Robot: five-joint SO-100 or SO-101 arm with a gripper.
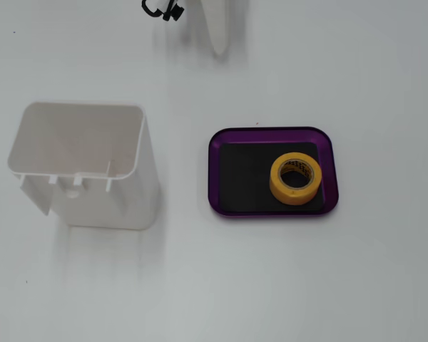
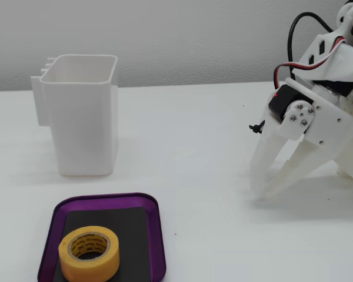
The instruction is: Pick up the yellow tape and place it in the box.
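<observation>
Landmark = the box [image 2: 157,235], purple shallow tray w/ rounded corners & black flat bottom. In a fixed view it sits nearest the camera, low-left in frame; in a fixed view from above [image 1: 215,174] it's right of centre on the white table [image 1: 357,278].

Yellow tape [image 2: 89,253] lies flat inside the box, core hole facing up, dark print on the cardboard core. From above the tape [image 1: 295,179] is in the right half of the box's black bottom, close to the right wall, not clearly touching it. Nothing else in the box.

Behind the box in the side-on view, a bit further back: tall white plastic bin [image 2: 85,123], upright, open top, apart from the box w/ bare table between. From above the bin [image 1: 82,167] is left of the box, also apart.

Farthest from the box, off to its right & back in the side-on view: the gripper [image 2: 262,188], white printed fingers pointing down at the table, tips nearly together w/ a narrow wedge gap higher up, holding nothing. Tips look at or just above the table; can't tell contact. Well apart from box & tape. From above only one white finger tip [image 1: 220,44] pokes in at the top edge, beyond the box's far side, w/ a black cable bit beside it.
</observation>
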